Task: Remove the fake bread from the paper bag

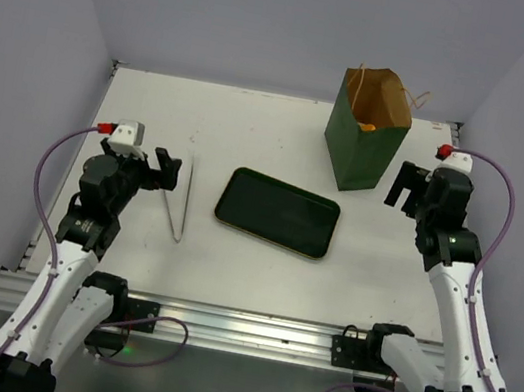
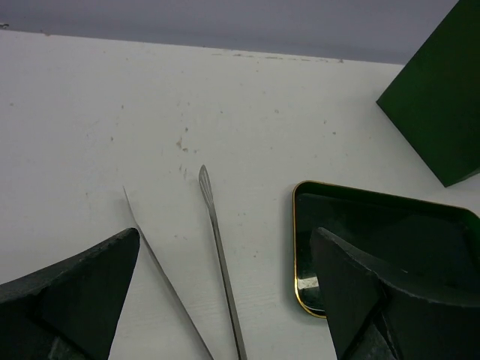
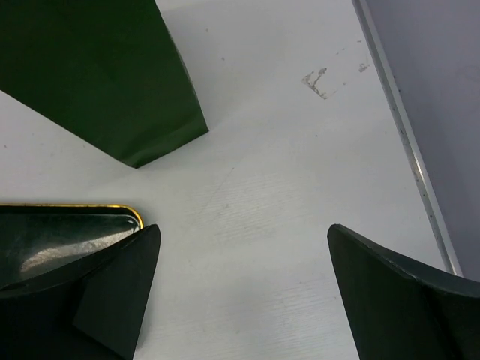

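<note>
The dark green paper bag (image 1: 365,138) stands upright at the back right of the table, its brown inside and string handles showing. A bit of orange fake bread (image 1: 366,127) shows inside its mouth; the rest is hidden. The bag also shows in the left wrist view (image 2: 439,105) and the right wrist view (image 3: 90,71). My right gripper (image 1: 403,190) is open and empty, just right of the bag's base. My left gripper (image 1: 169,170) is open and empty, at the left over metal tongs (image 1: 178,204).
A black rectangular tray (image 1: 278,211) with a gold rim lies empty in the middle of the table, in front of the bag. The tongs (image 2: 217,255) lie flat left of it. The table's right edge rail (image 3: 401,127) runs close to my right gripper.
</note>
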### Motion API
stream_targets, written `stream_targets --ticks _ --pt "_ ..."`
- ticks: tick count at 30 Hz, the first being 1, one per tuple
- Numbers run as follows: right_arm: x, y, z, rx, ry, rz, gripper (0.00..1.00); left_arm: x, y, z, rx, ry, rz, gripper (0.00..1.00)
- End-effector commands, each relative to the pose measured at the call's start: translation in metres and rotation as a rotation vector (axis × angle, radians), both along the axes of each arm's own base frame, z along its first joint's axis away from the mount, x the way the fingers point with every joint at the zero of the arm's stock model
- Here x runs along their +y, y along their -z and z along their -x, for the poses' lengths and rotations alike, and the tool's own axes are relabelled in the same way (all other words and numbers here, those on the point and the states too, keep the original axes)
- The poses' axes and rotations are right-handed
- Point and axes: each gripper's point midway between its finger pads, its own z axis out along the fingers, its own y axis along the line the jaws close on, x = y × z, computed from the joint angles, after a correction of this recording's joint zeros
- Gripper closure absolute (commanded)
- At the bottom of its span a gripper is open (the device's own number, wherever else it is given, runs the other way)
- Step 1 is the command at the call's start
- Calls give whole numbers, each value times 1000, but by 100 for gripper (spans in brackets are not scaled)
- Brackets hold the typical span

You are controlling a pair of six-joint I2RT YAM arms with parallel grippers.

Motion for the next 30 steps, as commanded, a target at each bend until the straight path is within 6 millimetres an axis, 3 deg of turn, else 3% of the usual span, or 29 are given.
stream_targets --ticks 1,4,6,7,8,10,19,26,30 --pt "7 -30 -10 -68 -37 -13 1 -6 -8 -1 -17 39 6 0" --pt "27 -43 -10 -92 -205 10 1 -10 5 0 47 43 42 0" --pt "52 -52 -7 -134 -423 69 1 -10 10 1 89 33 65 0" --pt "61 -54 0 -162 -504 91 1 -10 19 5 141 15 95 0" --pt "87 -55 9 -190 -682 80 1 -10 18 6 158 2 114 0" --pt "105 -56 21 -202 -862 134 1 -9 31 10 242 -33 157 0" --pt "114 -8 9 -42 -837 -77 1 4 71 26 555 -278 302 0" --pt "138 -9 30 -79 -993 -193 1 4 108 24 661 -348 323 0" --pt "137 -9 32 -93 -991 -184 1 -18 135 19 755 -312 237 0"
